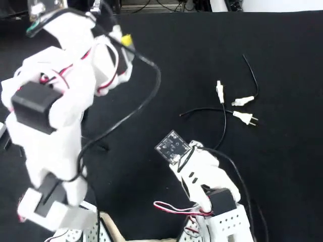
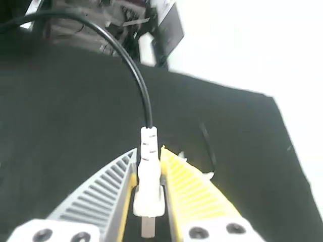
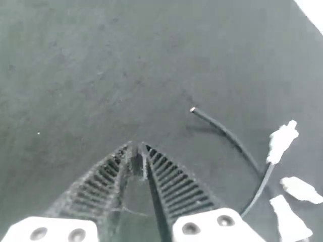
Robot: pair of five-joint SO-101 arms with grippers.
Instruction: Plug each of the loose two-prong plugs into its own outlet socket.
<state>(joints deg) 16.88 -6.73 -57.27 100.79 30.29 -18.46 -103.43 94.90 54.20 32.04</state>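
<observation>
Left gripper (image 2: 149, 151): up above the table, pinching a white two-prong plug (image 2: 147, 186), its black cord (image 2: 136, 75) arching away.
Right gripper (image 3: 137, 151): low over the black mat (image 3: 75, 75), fingers pressed together.
Loose plugs (image 1: 243, 101): three, clustered on the mat near the right gripper.

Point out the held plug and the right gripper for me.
held plug (image 2: 148, 177): left wrist view, middle of its white body.
right gripper (image 3: 137, 153): right wrist view, midway between its fingertips.

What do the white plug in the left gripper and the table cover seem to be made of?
The plug looks like moulded white plastic, smooth, with ribs near its cord. The table cover seems matte black cloth or felt: no shine, faint speckled texture.
</observation>
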